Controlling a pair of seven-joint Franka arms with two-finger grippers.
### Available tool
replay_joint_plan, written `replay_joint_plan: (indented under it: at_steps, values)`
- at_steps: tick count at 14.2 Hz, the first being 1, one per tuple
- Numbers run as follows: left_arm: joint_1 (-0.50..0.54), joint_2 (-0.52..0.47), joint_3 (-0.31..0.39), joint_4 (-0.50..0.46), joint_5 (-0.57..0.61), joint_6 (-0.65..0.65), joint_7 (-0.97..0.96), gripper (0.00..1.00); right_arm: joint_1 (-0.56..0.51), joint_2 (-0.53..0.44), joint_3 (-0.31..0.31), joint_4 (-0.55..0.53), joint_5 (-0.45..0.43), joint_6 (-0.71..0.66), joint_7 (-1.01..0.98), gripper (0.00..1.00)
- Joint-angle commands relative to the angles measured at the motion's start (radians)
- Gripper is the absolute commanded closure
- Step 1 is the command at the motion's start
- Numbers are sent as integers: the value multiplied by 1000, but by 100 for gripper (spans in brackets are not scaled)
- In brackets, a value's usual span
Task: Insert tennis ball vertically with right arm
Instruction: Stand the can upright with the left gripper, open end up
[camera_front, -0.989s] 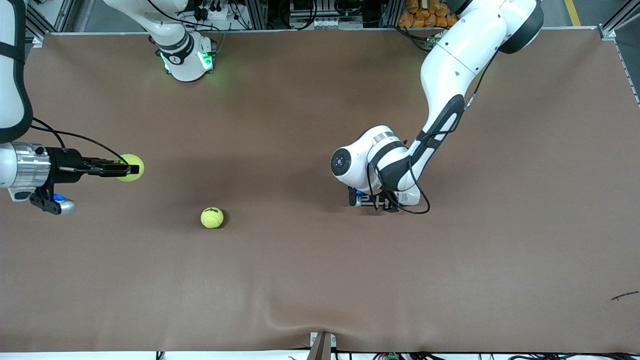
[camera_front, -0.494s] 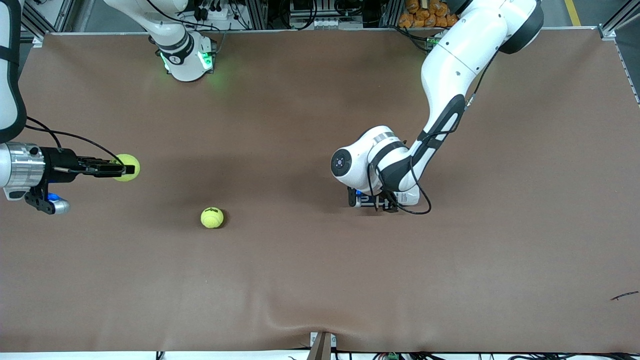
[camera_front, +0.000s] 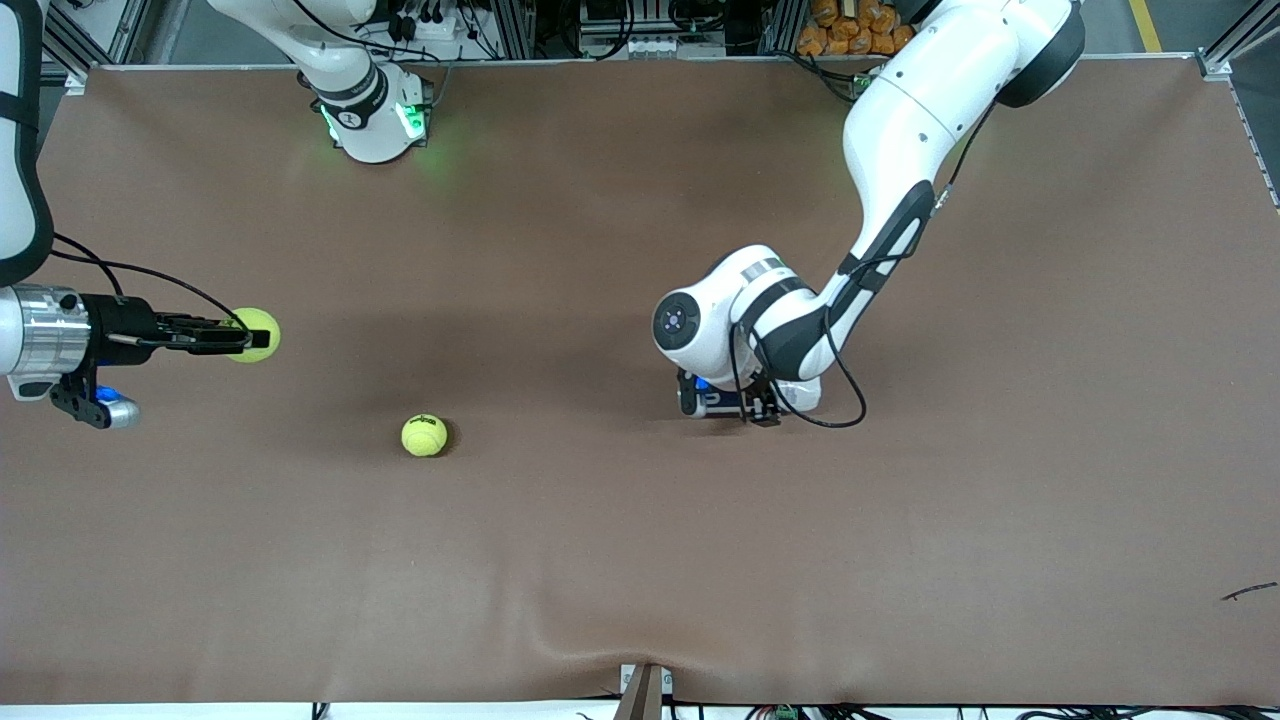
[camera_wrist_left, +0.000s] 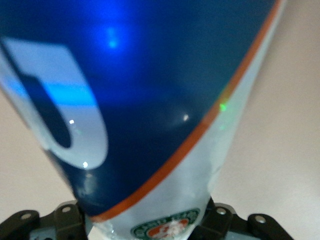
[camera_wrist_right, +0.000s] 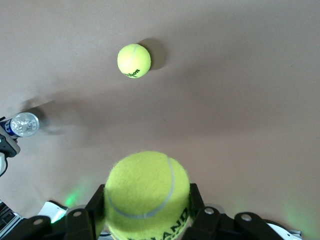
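Front view: right gripper (camera_front: 255, 339) pinching tennis ball (camera_front: 254, 334) above table (camera_front: 600, 560); second tennis ball (camera_front: 424, 435) lying loose; left gripper (camera_front: 735, 402) low near table middle
Left wrist view: clamped on blue ball can (camera_wrist_left: 150, 100)
Right wrist view: fingers (camera_wrist_right: 197, 202) squeezing held ball

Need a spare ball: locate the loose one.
The loose ball lies on the table, toward the right arm's end, nearer the front camera than the right gripper.
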Motion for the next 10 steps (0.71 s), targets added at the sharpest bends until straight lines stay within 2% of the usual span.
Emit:
replay_joint_plan:
  at_steps: [1,5,10]
  values:
    - [-6,-18,-26,54,-53,2,-6,22,-10,-16,5,-10,3,-9,14,97]
    - [5,-25,-50,65,-130,187,-9,22,28,-11,7,-10,3,15,15,97]
    - [-9,-15,-47,63,-249,571,-61,22,22,10,10,-21,23,76,15,97]
